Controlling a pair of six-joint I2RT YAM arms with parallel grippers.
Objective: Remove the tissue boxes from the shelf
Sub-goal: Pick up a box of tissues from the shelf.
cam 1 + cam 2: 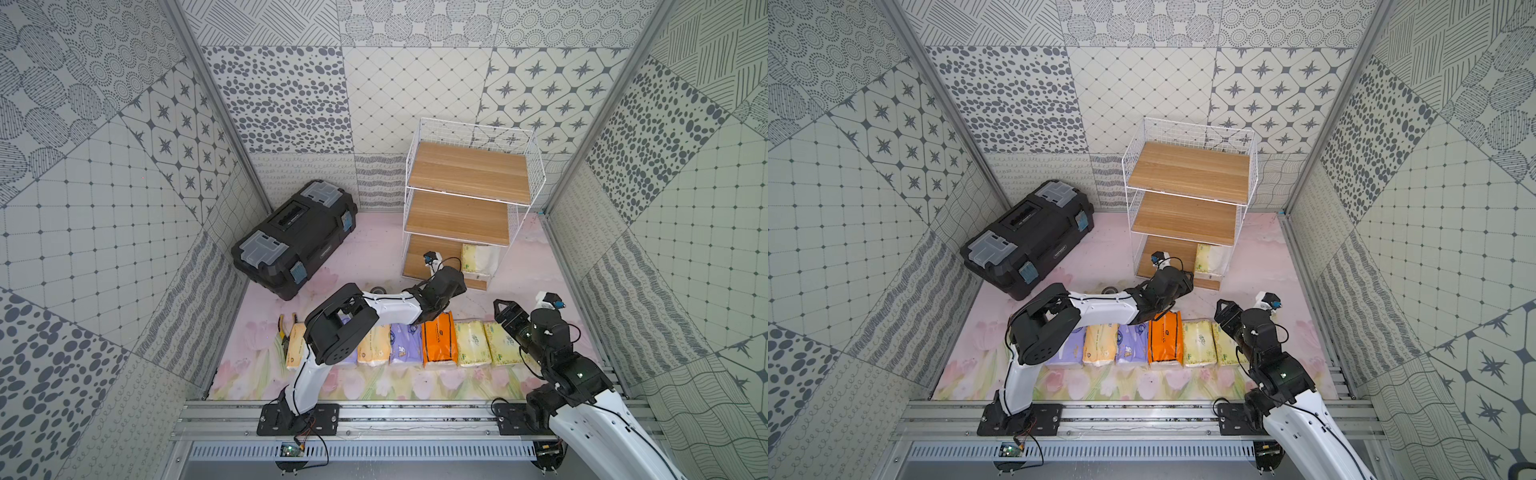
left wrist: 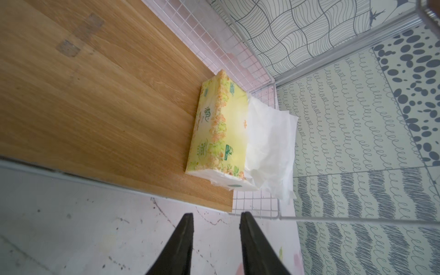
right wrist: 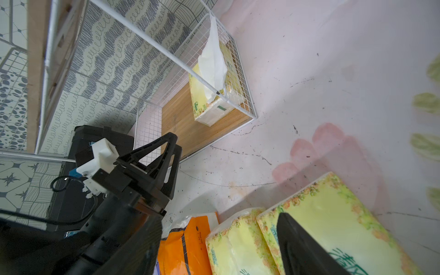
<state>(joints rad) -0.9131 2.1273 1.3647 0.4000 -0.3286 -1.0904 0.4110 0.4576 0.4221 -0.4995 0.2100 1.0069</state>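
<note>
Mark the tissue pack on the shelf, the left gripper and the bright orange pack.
shelved tissue pack (image 2: 214, 133): left wrist view, its printed yellow-green face.
left gripper (image 2: 216, 214): left wrist view, midway between its fingertips.
bright orange pack (image 1: 438, 343): a top view, middle of its top face.

left arm (image 1: 390, 309) stretched forward and across toward the right side, elbow raised, white forearm roughly level, wrist dropped low. left gripper (image 2: 217, 214) points away from the base; jaws apart, even gap, nothing between the fingers (image 2: 182, 242). right arm (image 1: 590, 432) folded up close over its base, right wrist (image 1: 546, 328) angled forward and toward the left. right gripper (image 1: 505, 309) sits low, well apart from the left one. both of its fingers show in the right wrist view, set wide apart.
</note>
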